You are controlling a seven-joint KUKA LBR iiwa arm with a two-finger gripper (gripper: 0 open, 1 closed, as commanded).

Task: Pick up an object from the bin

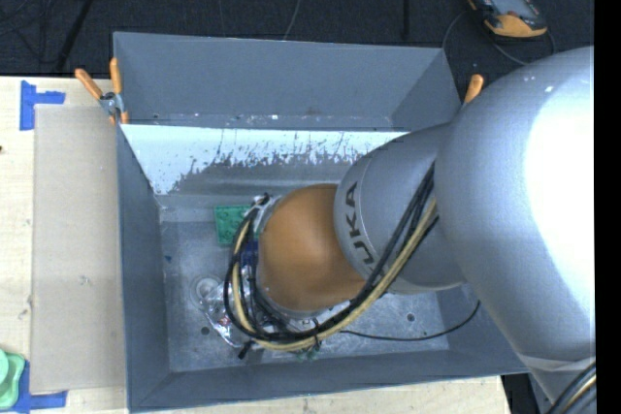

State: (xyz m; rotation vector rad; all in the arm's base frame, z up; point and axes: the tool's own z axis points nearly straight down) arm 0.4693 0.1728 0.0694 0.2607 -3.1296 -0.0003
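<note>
bin: a grey metal bin (pixel 291 92) with sloping walls; the far wall is speckled with dark marks along its lower part.
arm: the silver arm (pixel 524 208) comes in from the right and bends down to the left half of the bin floor, covering most of the floor's middle.
wrist: a rounded orange cover (pixel 301 252) sits at the end of the arm, pointing down and left, with the lettered silver collar just to its right.
cables: a bundle of black and yellowish cables (pixel 388 267) runs along the arm's underside and loops round the lower left edge of the orange cover.
gripper: the gripper (pixel 236 310) is low over the floor at the lower left of the orange cover, largely screened by the cover and the cable loops; whether it is spread or pressed together, i cannot tell, and nothing can be made out in its grasp.
green piece: a small green piece (pixel 229 221) lies on the floor near the back left, just beside the upper left edge of the cover.
clear piece: a small clear, glassy piece (pixel 207 290) lies on the floor at the left, just beside the cable loops and the gripper; touching or apart, i cannot tell.
nearest thing: the clear piece is closest to the gripper; the green piece lies farther back.
</note>
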